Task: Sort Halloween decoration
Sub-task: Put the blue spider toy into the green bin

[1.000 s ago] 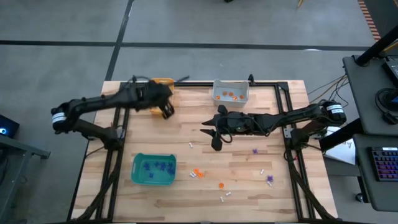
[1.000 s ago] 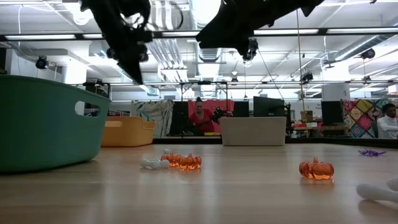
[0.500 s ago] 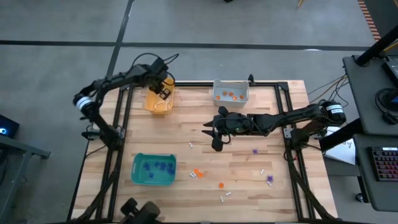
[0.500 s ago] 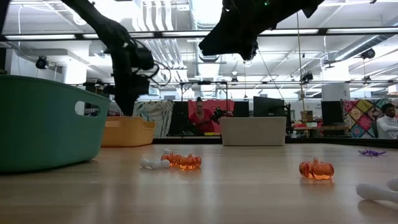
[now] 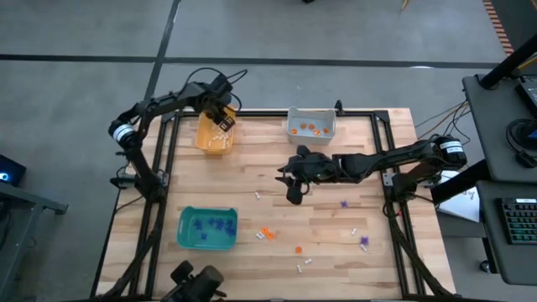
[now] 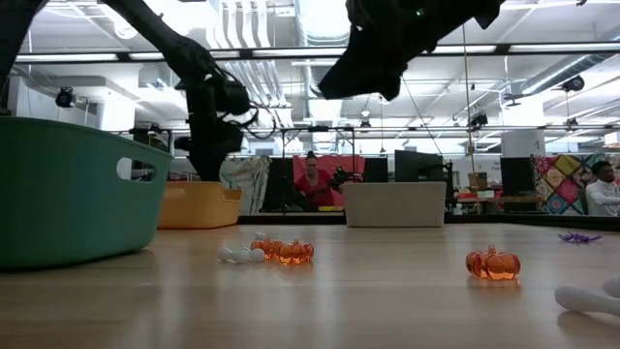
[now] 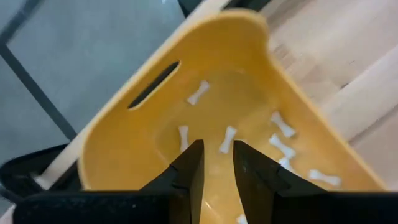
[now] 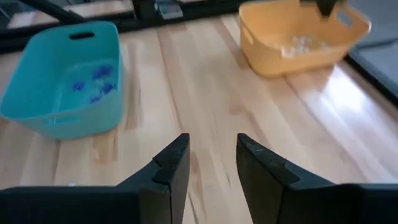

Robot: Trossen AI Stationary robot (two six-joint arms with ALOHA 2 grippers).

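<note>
Left wrist view: the left gripper hovers over the yellow bin, its jaws parted and empty, white bones lying in the bin just beyond the fingertips. The right gripper hangs spread and empty above bare table, with orange pumpkins and purple spiders scattered nearby.

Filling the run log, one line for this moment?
left gripper: over yellow bin, jaws open, empty | right gripper: mid-table, jaws open, empty | white bones: in yellow bin
</note>
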